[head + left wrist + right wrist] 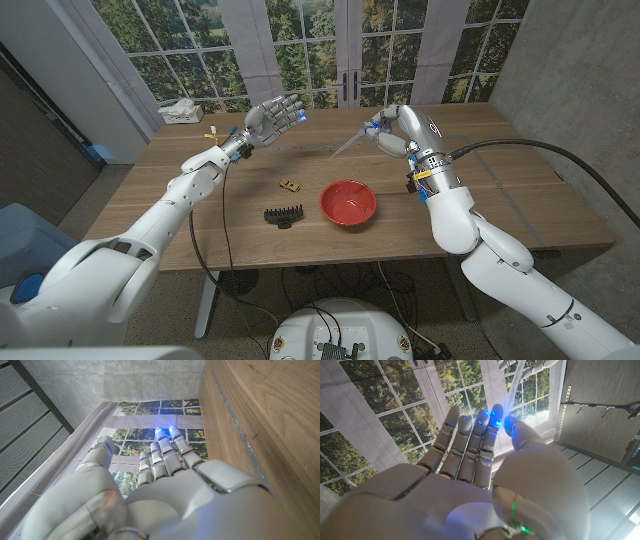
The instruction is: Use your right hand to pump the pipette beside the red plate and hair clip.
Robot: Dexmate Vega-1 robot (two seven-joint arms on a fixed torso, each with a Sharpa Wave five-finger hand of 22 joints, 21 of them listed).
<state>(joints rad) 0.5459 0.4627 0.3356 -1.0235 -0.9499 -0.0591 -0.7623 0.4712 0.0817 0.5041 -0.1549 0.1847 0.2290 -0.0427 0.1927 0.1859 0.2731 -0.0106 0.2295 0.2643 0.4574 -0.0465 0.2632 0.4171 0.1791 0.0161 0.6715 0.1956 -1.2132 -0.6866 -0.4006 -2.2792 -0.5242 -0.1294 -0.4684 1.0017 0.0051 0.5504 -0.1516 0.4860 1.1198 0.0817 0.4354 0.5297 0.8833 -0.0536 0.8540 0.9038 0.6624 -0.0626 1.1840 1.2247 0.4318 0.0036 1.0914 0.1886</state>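
Tall paned windows with trees beyond them stand behind a wooden table (500, 215), grey curtains hanging between the panes and a concrete wall at one side. On the table a red plate (348, 203) sits near the front edge around the middle, a black hair clip (284, 213) lies just beside it toward the robot's left, and a small tan object (290, 185) lies a little further back from the clip. A white tissue box (180, 110) rests at the far left corner. The pipette (345, 145) is not on the table at all: the right hand (395, 130) holds it up in the air above the back half of the table, behind the plate, with the thin clear stem slanting down toward the table's middle. The right wrist view shows the fingers (470, 445) close together and curled toward the thumb, with the pale stem (512, 390) running out past the lit fingertips, so the hand is closed on the pipette's bulb end; exactly which pads press it I cannot tell. To pump it well, I would judge the squeeze should come from thumb against fingers only, gentle and then released, with the wrist kept steady so the stem does not swing or slip out of the grip. The left hand (275, 115) hangs raised over the far left part of the table, fingers spread and straight, holding nothing and touching nothing.
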